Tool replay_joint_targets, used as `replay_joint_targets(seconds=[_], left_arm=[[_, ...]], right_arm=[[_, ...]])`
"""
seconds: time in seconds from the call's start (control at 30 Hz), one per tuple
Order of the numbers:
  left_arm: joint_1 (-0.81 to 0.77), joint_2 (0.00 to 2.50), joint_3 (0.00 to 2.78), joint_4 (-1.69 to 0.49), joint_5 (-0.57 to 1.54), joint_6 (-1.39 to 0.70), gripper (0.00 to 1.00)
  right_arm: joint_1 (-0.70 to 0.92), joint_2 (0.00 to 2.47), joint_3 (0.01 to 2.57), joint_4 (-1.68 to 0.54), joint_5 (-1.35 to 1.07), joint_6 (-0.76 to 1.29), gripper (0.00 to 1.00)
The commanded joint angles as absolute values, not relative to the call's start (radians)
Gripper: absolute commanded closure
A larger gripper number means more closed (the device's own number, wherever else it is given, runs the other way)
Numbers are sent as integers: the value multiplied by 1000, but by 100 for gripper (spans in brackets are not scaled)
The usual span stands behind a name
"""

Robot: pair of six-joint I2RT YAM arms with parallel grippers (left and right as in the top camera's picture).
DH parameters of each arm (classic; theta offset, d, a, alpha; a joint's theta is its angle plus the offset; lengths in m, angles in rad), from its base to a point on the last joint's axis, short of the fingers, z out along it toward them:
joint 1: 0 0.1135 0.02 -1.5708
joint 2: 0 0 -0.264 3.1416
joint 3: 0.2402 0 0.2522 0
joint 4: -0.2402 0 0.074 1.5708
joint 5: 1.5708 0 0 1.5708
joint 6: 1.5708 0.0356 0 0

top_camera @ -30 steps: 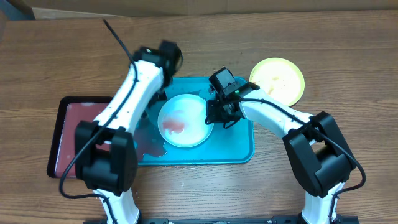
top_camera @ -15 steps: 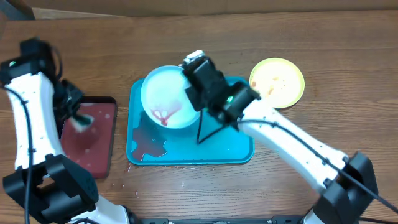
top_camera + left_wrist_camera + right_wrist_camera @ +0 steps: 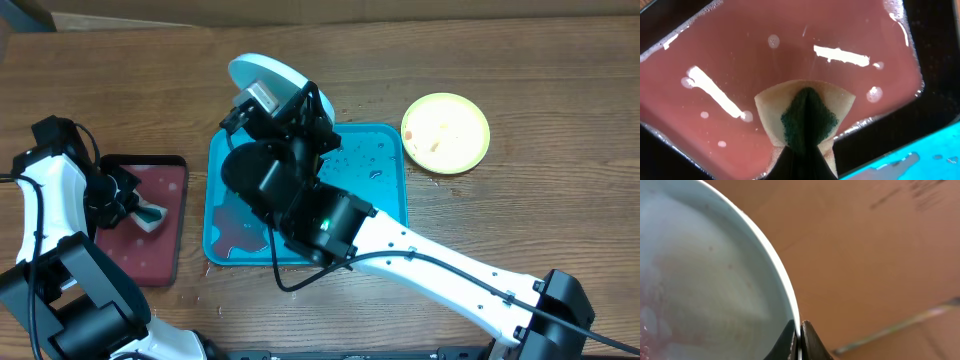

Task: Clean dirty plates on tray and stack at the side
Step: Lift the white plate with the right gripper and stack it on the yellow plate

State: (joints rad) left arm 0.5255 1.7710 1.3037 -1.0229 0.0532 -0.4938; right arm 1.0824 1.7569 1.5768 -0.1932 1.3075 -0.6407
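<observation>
Far left: left gripper low over the red tray, clamped tight on a sponge. From the left wrist: sponge folded double, green scrub face in the crease, tan foam flaring to both sides. Lower edge touching the wet red floor or just above it, cannot tell which. Bright glints and small bubbles on the liquid in the red tray. Corner of the blue tray at lower right of that view, just beside the red one.

Centre: blue tray flat on the table. Reddish-brown puddle in its left part, water drops scattered toward its far right corner. Right arm stretched across from lower right, raised high toward the overhead camera, hiding much of the tray's middle.

Past the blue tray's far edge in the overhead view, left of middle: pale plate, lifted clear of everything, steeply tilted, held at the rim by the right gripper. From the right wrist: fingertips pressed together on the thin rim, one on each side. Plate whitish inside, faint pinkish film toward lower left. Blurred brown behind.

Right: yellow plate flat on the table, near the blue tray's far right corner but apart from it, a few orange flecks on its face.
</observation>
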Motion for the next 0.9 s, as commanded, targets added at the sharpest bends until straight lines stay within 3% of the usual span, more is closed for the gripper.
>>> replay_joint_targets(seconds=[0.0, 0.2, 0.23, 0.27, 0.37, 0.43, 0.47, 0.87], left_arm=[[533, 1762, 1271, -1001, 33, -475, 96], [546, 1762, 1247, -959, 33, -475, 94], [546, 1762, 1247, -955, 32, -475, 87], [547, 1762, 1247, -952, 32, -475, 73], [550, 1762, 1247, -940, 33, -475, 48], [551, 1762, 1247, -937, 34, -475, 23], [551, 1762, 1247, -937, 36, -475, 19], [551, 1758, 1464, -1132, 8, -468, 27]], right_arm=[[1120, 1742, 1596, -142, 1433, -827, 96], [1116, 1743, 1595, -135, 1449, -760, 96], [1109, 1743, 1595, -139, 1455, -739, 96], [1100, 1743, 1595, -143, 1467, -714, 96], [1073, 1743, 1594, -170, 1484, -643, 97], [1058, 1743, 1594, -199, 1483, -591, 97], [1052, 1743, 1594, -218, 1476, -565, 97], [956, 1742, 1600, -691, 999, -33, 97]])
